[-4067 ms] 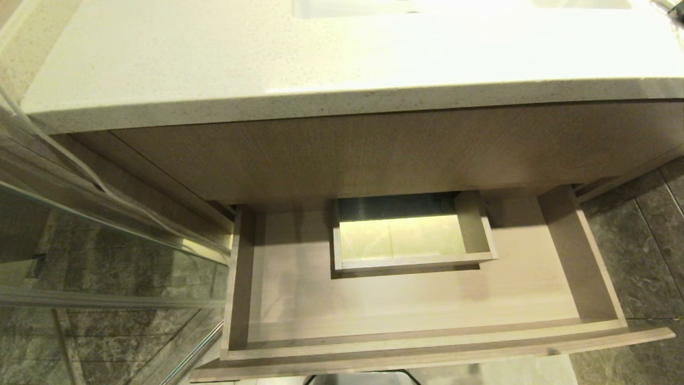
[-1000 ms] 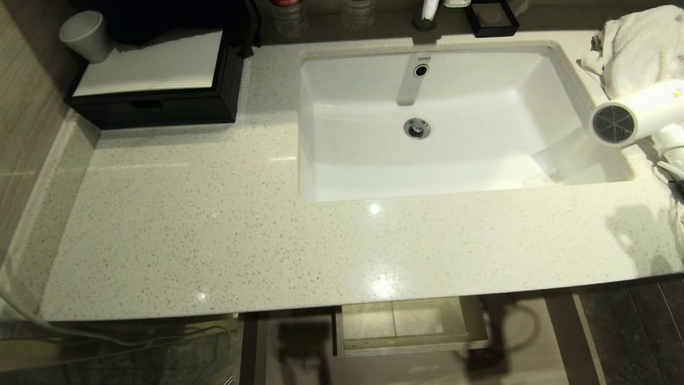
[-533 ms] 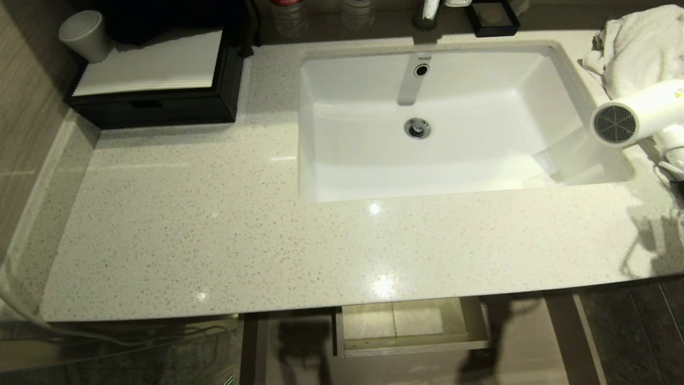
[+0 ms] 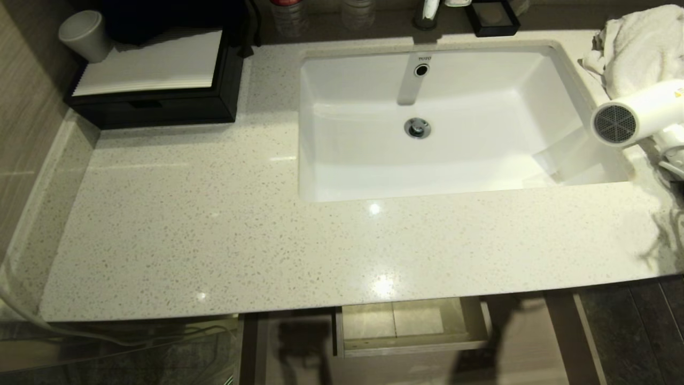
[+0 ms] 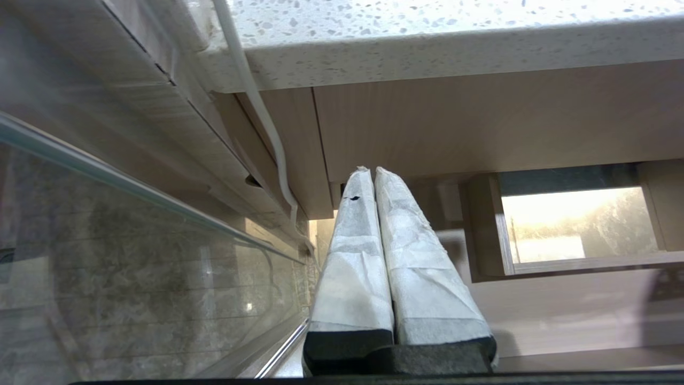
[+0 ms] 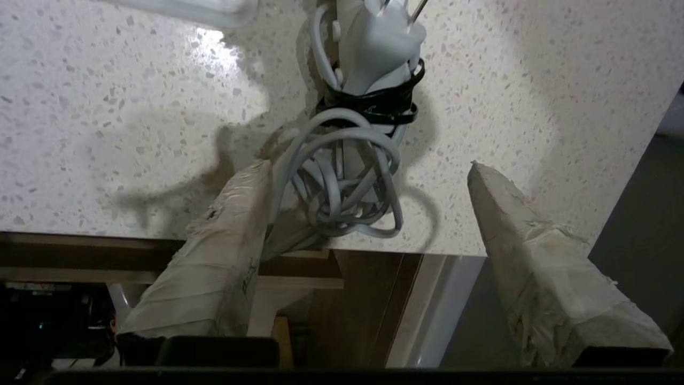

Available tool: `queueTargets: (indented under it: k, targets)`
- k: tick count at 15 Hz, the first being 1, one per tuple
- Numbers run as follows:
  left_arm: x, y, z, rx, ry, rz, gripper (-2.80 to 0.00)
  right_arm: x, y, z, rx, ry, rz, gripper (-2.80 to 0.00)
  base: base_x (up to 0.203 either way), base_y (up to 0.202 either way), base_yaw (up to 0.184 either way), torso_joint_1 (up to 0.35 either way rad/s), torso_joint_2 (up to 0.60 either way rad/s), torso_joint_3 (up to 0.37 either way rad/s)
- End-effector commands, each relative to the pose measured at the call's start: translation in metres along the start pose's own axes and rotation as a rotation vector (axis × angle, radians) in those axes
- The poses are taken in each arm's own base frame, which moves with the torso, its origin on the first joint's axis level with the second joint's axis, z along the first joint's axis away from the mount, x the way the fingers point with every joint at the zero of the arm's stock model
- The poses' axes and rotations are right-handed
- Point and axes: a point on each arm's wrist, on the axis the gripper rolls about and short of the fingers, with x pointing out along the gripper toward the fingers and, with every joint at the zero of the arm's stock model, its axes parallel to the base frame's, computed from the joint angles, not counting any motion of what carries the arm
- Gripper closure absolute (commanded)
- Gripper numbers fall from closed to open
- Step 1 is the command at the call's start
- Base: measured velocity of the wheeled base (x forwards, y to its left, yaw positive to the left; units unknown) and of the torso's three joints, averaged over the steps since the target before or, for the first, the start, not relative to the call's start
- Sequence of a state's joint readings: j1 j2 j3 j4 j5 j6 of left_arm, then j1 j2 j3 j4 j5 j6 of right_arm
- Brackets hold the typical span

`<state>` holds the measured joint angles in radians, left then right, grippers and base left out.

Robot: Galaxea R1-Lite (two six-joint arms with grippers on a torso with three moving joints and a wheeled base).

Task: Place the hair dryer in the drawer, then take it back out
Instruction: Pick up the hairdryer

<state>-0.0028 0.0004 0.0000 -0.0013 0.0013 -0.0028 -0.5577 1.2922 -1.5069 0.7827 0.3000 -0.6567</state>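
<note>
Hair dryer [image 4: 638, 115]: white plastic barrel, round grey mesh grille, lying at the table's [image 4: 214, 230] right end beside the sink [image 4: 556, 69]; handle cut off by the head view's edge.
Cord [image 6: 342, 187]: pale grey loops, black tie, resting on speckled stone.
Right tool [image 6: 368, 171]: wrapped fingers spread wide, gripping nothing, one touching the cord.
Left tool [image 5: 374, 176]: pressed together, empty, low by the cabinet.
Drawer [image 4: 561, 342]: wood-grain, pulled out, mostly hidden under the table.
Towel [image 4: 636, 43]: crumpled white terry.
</note>
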Motion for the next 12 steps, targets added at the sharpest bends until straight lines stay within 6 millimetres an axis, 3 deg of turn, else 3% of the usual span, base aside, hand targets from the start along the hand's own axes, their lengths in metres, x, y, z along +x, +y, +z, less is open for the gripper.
queueTargets:
  k: [1, 5, 12]
  targets:
    - [0.0, 0.0, 0.0, 0.0, 0.001, 0.0, 0.0, 0.001, -0.002, -0.004, 0.016, 0.032, 0.007, -2.8, 0.0, 0.0, 0.0, 0.0, 0.0, 0.0]
    - [0.0, 0.0, 0.0, 0.0, 0.0, 0.0, 0.0, 0.021, -0.005, -0.01, 0.056, 0.108, 0.08, -2.8, 0.0, 0.0, 0.0, 0.0, 0.0, 0.0]
    - [0.0, 0.0, 0.0, 0.0, -0.001, 0.0, 0.0, 0.061, -0.028, -0.001, 0.066, 0.121, 0.111, -2.8, 0.0, 0.0, 0.0, 0.0, 0.0, 0.0]
